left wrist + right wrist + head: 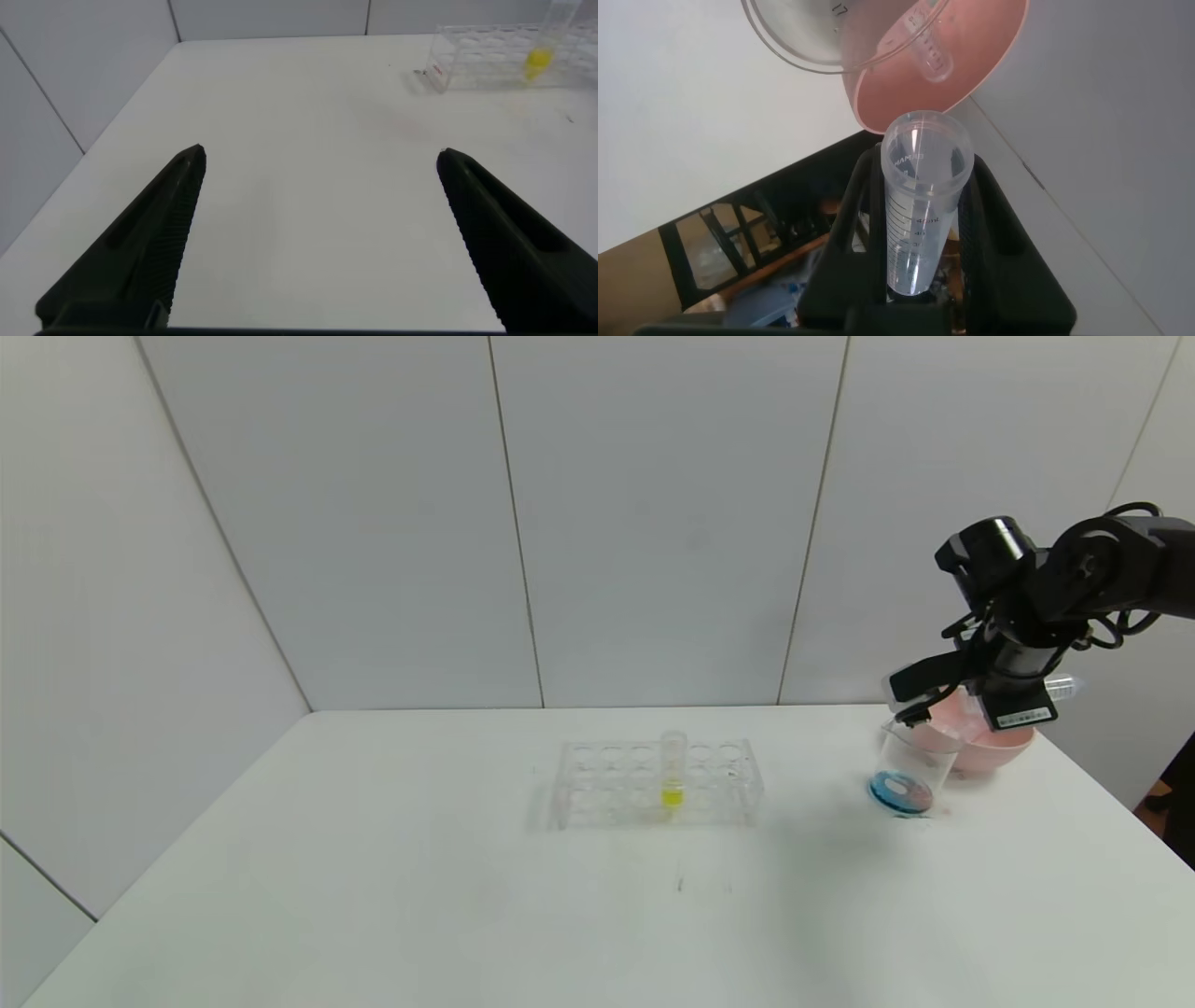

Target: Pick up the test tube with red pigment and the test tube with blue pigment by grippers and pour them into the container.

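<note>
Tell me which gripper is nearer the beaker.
Right. The right gripper hangs just above the beaker, holding an emptied tube. The left gripper hovers open over bare table, far from it.

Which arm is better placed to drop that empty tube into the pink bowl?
Right: the right gripper holds the emptied test tube beside the pink bowl. The left gripper is open, far away.

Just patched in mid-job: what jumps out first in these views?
The right gripper is up at the table's far right, shut on an emptied clear test tube above the container, which holds blue liquid beside the pink bowl. Mid-table, a rack holds one yellow tube. The left gripper hangs open over bare table.
</note>
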Controlling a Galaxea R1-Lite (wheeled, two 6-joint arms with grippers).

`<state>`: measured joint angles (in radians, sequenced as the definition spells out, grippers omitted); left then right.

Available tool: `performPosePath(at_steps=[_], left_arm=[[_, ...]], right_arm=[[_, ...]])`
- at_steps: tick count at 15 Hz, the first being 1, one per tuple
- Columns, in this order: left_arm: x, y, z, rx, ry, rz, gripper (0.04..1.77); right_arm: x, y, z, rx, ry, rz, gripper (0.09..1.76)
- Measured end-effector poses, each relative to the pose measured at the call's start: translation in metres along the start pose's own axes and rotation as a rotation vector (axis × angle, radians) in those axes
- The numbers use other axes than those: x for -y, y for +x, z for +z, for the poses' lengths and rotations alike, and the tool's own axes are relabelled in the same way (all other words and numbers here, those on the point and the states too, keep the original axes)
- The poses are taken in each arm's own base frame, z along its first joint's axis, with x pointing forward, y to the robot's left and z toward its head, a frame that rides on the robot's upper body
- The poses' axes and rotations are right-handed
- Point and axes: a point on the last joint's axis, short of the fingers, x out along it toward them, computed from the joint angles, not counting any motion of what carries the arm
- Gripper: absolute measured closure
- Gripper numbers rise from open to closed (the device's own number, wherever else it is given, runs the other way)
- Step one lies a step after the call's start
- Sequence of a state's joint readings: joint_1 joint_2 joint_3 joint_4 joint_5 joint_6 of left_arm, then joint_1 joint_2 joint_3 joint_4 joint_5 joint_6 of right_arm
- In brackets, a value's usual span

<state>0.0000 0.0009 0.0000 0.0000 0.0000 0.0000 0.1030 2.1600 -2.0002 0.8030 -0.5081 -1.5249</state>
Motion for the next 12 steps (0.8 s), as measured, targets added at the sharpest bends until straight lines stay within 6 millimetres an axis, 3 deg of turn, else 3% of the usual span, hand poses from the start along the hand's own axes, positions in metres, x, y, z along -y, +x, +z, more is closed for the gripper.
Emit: performPosePath(at_steps=[12], left_arm=[[0.0,0.0,0.0,0.0,0.0,0.0,0.05]], right_arm=[[0.0022,-0.0099,0.0091,-0.066,-0.073,-0.04,1.35]])
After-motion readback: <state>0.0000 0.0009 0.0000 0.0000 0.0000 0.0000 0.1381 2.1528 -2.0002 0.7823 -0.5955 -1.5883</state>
